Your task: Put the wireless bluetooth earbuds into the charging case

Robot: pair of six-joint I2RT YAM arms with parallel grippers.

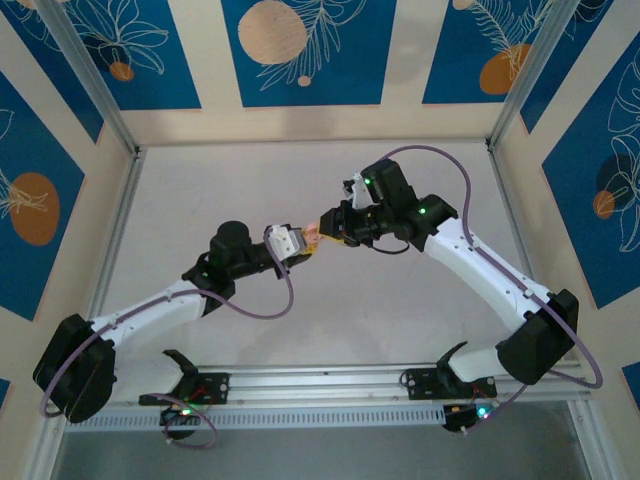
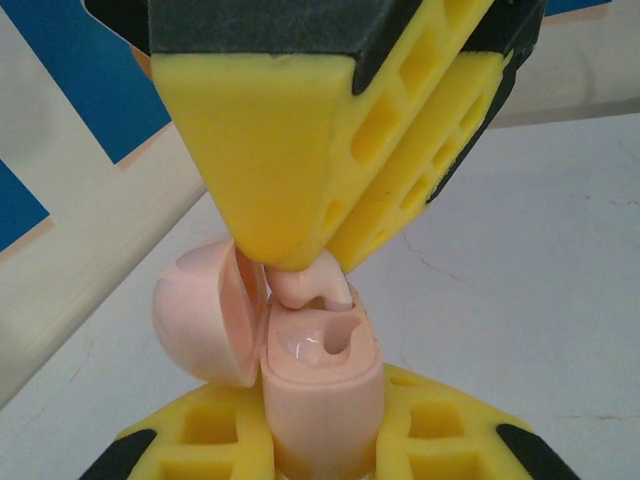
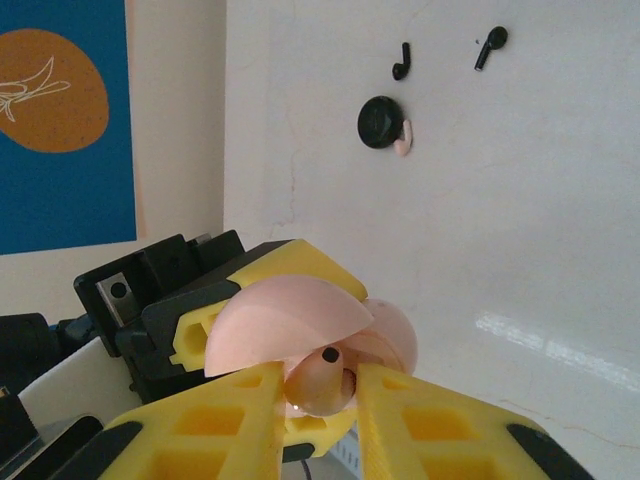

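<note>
My left gripper (image 2: 322,440) is shut on a pink charging case (image 2: 322,390), held upright above the table with its lid (image 2: 200,315) swung open to the left. My right gripper (image 3: 320,400) is shut on a pink earbud (image 3: 325,385). From above, its yellow fingertips press the earbud (image 2: 310,285) against the far side of the case's open top. The near socket (image 2: 335,345) is bare and glossy. The two grippers meet mid-table in the top view, left gripper (image 1: 303,243) against right gripper (image 1: 328,222). Two black earbuds (image 3: 401,61) (image 3: 490,45) lie apart on the table beyond.
A round black disc (image 3: 380,122) lies on the white table, with another small pink earbud (image 3: 403,139) touching its right side. Aluminium frame posts (image 1: 110,110) and blue patterned walls (image 1: 300,50) enclose the table. The arm bases sit on the near rail (image 1: 320,385).
</note>
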